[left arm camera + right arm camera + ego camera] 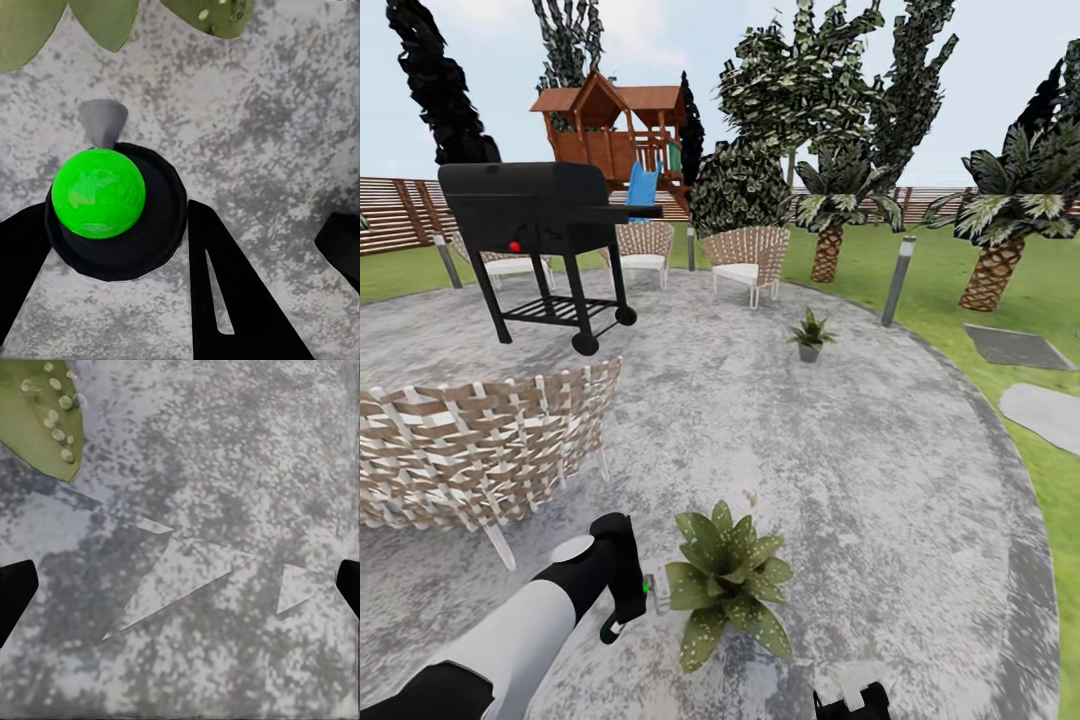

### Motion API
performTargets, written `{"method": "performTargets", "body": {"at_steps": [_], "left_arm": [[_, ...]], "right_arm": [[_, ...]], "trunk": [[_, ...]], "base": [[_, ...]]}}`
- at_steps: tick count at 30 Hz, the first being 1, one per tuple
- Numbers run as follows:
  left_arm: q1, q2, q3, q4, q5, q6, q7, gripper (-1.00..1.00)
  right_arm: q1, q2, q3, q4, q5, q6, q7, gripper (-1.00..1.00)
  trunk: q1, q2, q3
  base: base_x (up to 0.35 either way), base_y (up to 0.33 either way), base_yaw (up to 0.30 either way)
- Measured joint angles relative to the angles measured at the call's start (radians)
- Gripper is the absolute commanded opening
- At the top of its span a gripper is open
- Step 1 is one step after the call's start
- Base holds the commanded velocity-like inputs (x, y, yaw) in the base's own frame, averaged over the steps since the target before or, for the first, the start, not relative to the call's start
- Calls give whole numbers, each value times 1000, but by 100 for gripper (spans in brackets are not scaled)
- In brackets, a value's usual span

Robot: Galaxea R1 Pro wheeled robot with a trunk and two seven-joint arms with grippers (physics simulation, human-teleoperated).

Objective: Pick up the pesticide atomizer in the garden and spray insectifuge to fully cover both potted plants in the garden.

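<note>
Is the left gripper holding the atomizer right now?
Yes: in the left wrist view the atomizer sits between the left gripper's black fingers.

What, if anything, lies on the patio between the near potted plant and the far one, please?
In the head view, the stretch of grey stone patio between the near potted plant and the far potted plant is bare except for a small pale brownish thing just beyond the near one.

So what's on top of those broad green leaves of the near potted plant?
Pale whitish specks dot the near plant's leaves. Its small pot stays hidden beneath the foliage.
</note>
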Motion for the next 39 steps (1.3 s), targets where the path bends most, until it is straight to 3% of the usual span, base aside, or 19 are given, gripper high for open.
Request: {"method": "performTargets", "body": {"at_steps": [6,15,21,28,31,34,39], "left_arm": [[0,4,-2,-1,-1,4,0,-100],[24,4,-2,0,-2,5,19,-100],[100,3,-1,1,-1,2,118,-100],[108,-1,2,0,4,4,138,-100],[109,-7,3,10,25,0,142,-100],[109,-13,3,55,102,-8,146,-100],[109,-30,3,61,130,-10,146,-100]], "right_arm": [[0,0,0,0,0,0,0,100],[0,0,0,1,0,0,0,100],[0,-1,0,1,3,0,1,100],[0,-1,0,1,3,0,1,100],[0,-1,0,1,4,0,1,100],[0,-1,0,1,4,0,1,100],[0,-1,0,1,4,0,1,100]], "trunk": [[0,0,0],[0,0,0],[0,0,0],[0,0,0],[0,0,0],[0,0,0],[0,0,0]], "base": [[0,276,-270],[112,170,-9],[3,3,0],[0,0,0],[0,0,0],[0,0,0],[0,0,0]]}}
